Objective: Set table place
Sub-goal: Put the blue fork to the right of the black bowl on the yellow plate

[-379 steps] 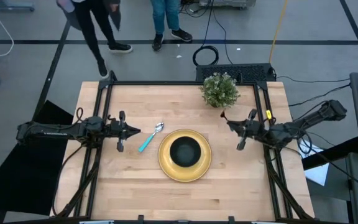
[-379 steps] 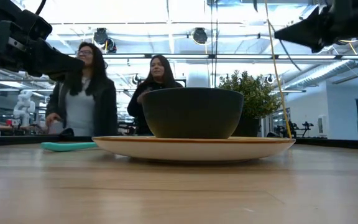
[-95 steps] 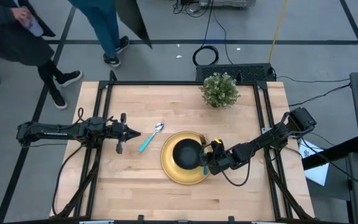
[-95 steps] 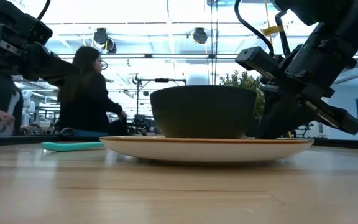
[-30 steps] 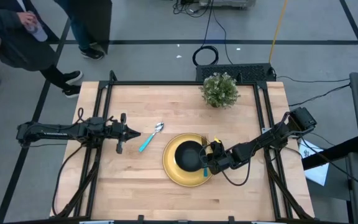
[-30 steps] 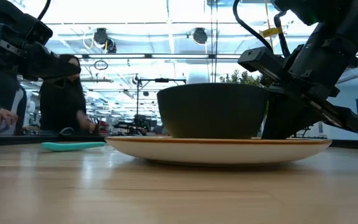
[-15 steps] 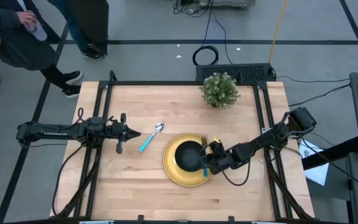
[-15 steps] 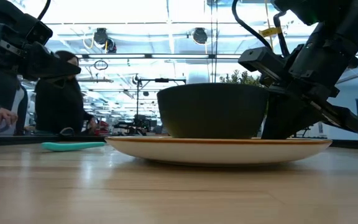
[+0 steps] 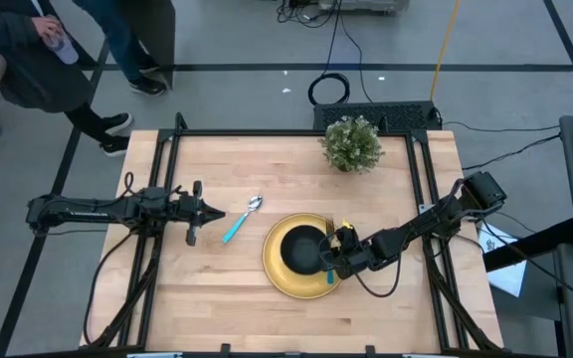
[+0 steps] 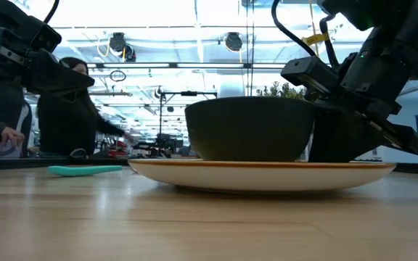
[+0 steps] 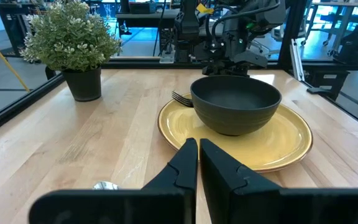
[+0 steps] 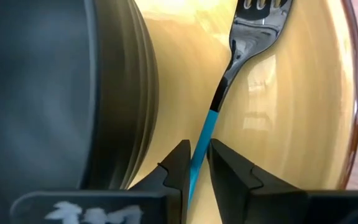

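A round yellow plate (image 9: 288, 278) lies near the middle of the light-wood table (image 9: 217, 308), with a black bowl (image 9: 304, 249) on it. A fork (image 12: 253, 28) with a turquoise handle lies on the plate's right part, beside the bowl. My right gripper (image 12: 196, 152) is low over the plate's right part, part open around the fork. A spoon (image 9: 239, 221) with a turquoise handle lies on the table left of the plate. My left gripper (image 9: 212, 211) is shut and empty, above the table left of the spoon. My right gripper has the fork's turquoise handle (image 12: 205, 134) between its two fingertips, one on each side. The fingers come slanting down from the table's right side. The fork's metal head (image 12: 257, 25) lies on the plate near its far rim.
A small green potted plant (image 9: 352, 145) stands at the table's far edge, right of the middle. A black metal frame (image 9: 172, 139) edges the table. People stand on the floor beyond the far left corner (image 9: 28, 60). Bare wood lies along the near edge.
The plate with the bowl has slid a little toward the table's right edge, and my right gripper has come down low over the plate. The people beyond the far left corner have shifted.
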